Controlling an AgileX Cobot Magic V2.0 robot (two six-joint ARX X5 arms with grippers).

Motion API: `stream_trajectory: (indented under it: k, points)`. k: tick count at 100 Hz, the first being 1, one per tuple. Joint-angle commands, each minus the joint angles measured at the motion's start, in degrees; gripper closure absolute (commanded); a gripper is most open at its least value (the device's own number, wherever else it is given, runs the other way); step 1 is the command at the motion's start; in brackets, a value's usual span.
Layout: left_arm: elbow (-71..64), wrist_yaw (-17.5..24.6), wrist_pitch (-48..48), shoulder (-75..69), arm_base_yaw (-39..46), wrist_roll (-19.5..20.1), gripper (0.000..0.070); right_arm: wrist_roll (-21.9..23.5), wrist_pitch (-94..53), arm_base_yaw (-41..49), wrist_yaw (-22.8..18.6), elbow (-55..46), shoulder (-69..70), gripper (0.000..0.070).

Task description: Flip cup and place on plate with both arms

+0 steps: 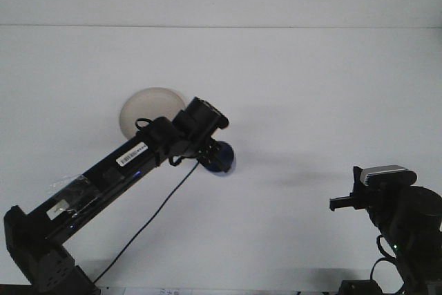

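Observation:
A blue cup is at the white table, gripped by my left gripper, which is shut on it. The cup sits just right of the round cream plate, whose right side is hidden behind the left arm. My right gripper rests low at the right edge of the front view, far from the cup, its fingers too small and dark to read.
The white table stretches to a back wall edge near the top. A black cable trails from the left arm toward the front edge. The right arm's base fills the lower right corner.

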Motion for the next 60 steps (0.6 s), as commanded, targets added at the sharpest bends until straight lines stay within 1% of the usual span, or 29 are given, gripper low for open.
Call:
stream_trajectory:
  k: [1,11,21,34,45,60]
  points:
    - [2.6,-2.2,0.7,0.7,3.1,0.3,0.0696,0.8,0.5,0.0,0.0,0.6,0.2,0.07]
    - [3.7,-3.9,3.0,0.7,9.3,0.3,0.0696,0.8,0.6,0.0,0.0,0.6,0.2,0.07]
    - [3.7,-3.9,4.6,1.1,15.9,0.2,0.0696,0.8,0.6,0.0,0.0,0.6,0.2,0.07]
    - [3.7,-3.9,6.1,2.6,22.4,-0.1,0.0696,0.8,0.6,0.0,0.0,0.6,0.2,0.07]
    - [3.7,-3.9,6.4,4.5,26.4,-1.3,0.0696,0.8,0.6,0.0,0.0,0.6,0.2,0.07]
    - [3.8,-3.8,6.5,7.6,28.5,-1.7,0.0696,0.8,0.6,0.0,-0.1,0.6,0.2,0.07]
